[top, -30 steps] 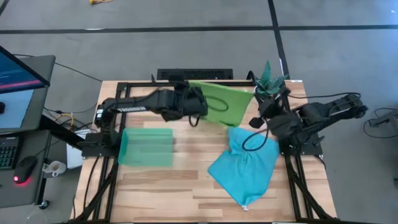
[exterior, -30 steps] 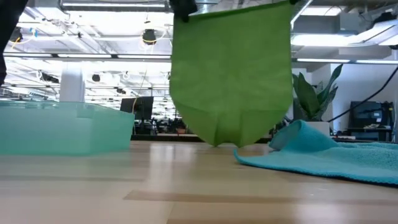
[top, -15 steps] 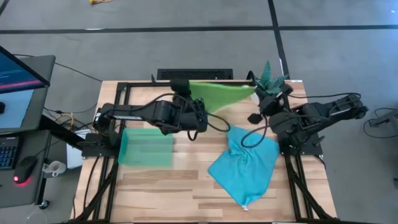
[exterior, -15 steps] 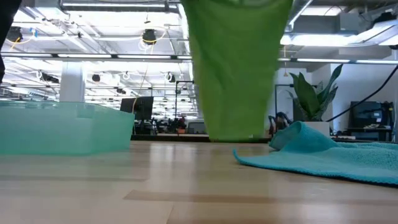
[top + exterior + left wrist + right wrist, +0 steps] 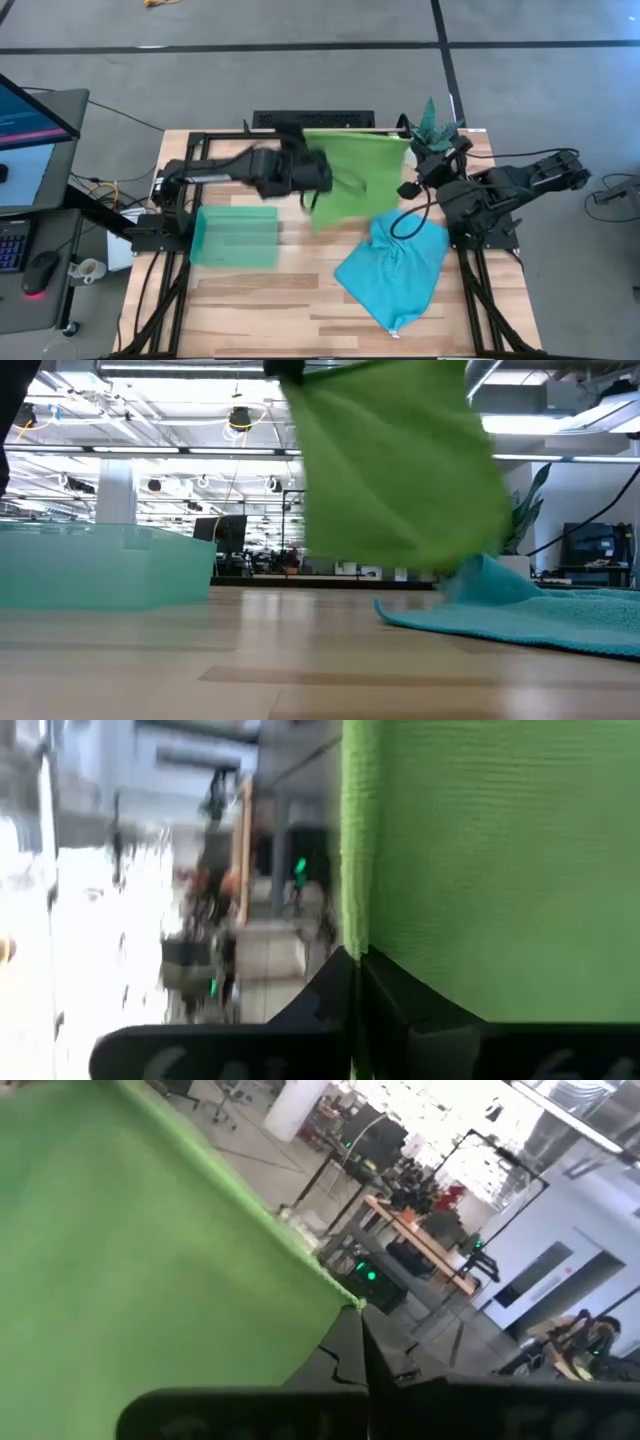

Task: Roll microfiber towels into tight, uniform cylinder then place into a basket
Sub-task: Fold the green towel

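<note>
The green towel [image 5: 352,180] hangs spread above the table's [image 5: 260,300] far middle, each top corner pinched in closed fingers: left gripper [image 5: 352,982] on one, right gripper [image 5: 352,1342] on the other. Its lower edge swings over the crumpled blue towel [image 5: 395,270]. The basket [image 5: 235,236] sits left; a plant [image 5: 432,125] stands behind.
</note>
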Motion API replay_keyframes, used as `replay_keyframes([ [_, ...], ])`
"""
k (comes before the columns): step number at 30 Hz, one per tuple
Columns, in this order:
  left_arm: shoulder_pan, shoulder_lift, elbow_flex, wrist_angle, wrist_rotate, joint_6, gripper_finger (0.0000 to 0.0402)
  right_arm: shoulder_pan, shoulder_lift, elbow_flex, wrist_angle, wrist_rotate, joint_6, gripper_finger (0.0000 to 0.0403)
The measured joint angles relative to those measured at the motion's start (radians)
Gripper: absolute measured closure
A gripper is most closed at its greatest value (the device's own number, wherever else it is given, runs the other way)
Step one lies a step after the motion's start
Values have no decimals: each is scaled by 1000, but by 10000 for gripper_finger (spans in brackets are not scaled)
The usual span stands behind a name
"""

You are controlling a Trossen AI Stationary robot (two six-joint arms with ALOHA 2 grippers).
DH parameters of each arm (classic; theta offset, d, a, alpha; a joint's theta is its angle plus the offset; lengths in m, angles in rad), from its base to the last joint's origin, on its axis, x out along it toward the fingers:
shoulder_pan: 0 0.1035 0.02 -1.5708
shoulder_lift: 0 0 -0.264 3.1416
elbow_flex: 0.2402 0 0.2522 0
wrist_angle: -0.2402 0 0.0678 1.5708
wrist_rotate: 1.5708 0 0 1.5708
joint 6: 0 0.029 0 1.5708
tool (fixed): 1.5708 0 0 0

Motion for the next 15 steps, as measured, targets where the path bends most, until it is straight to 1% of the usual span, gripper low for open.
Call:
replay_keyframes([
  [3,7,-2,15,-27,70,-19,401,-3,1,0,-1,-3,-1,401],
  [5,1,-1,15,-27,86,-19,401,-3,-1,0,-1,7,-7,401],
  [6,-1,-1,15,-28,80,-19,401,-2,0,0,-1,13,-8,401],
  [12,-18,-1,15,-27,-35,0,401,-2,0,0,-1,17,-8,401],
  [15,-11,-1,15,-26,-40,7,401,-18,0,0,-2,16,-10,401],
])
